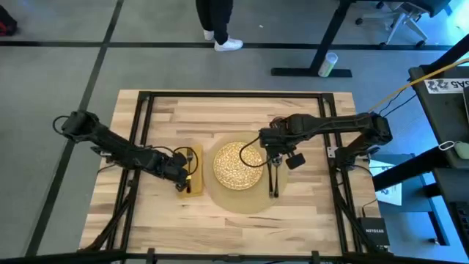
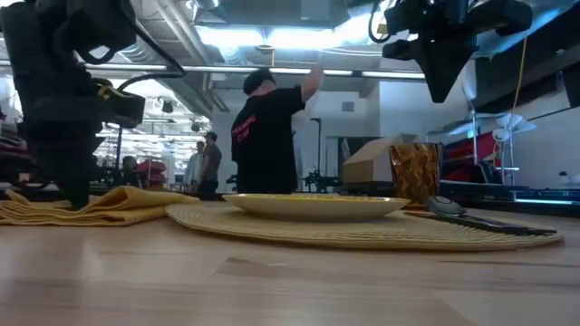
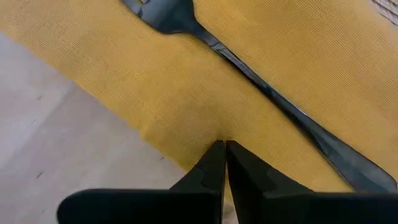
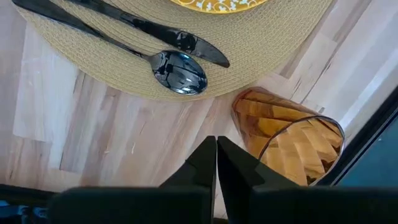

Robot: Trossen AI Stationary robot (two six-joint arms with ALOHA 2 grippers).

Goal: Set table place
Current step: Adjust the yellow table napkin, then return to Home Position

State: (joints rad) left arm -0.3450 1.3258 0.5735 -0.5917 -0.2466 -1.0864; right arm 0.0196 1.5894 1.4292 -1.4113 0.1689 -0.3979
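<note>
Around the plate [image 1: 239, 165], seen from above, I count nearly the whole setting laid on the bench [image 1: 234, 227]: the plate sits on the round placemat [image 1: 242, 199], the napkin [image 1: 193, 189] lies just beside the placemat on the side toward my left arm, and two dark pieces of cutlery lie on the placemat's opposite edge. My left claw [image 1: 182, 185] is down at the napkin's edge; my right claw [image 1: 277, 155] hangs beside the plate on the other side.

Level with the plate [image 2: 313, 206] in the low view, I see the amber glass [image 2: 415, 172] standing upright beyond the placemat's [image 2: 362, 235] far edge, with the spoon [image 2: 446, 206] lying near it. The plate looks bare.

Off the plate, in the left wrist view, the fork [image 3: 261, 81] lies across the napkin [image 3: 186, 106] — so that piece is placed. My left claw [image 3: 224, 163] is clenched with nothing between its tips, which sit at the napkin's edge.

Back beside the plate [image 4: 214, 5], the right wrist view shows spoon [image 4: 179, 72] and knife [image 4: 137, 26] side by side on the placemat [image 4: 68, 56], and the glass [image 4: 291, 140] on bare wood just off the mat. I see nothing in it, as far as I can tell. My right claw [image 4: 216, 149] is clenched and holds nothing.

I judge the setting essentially complete — only backing both arms away seems left.
</note>
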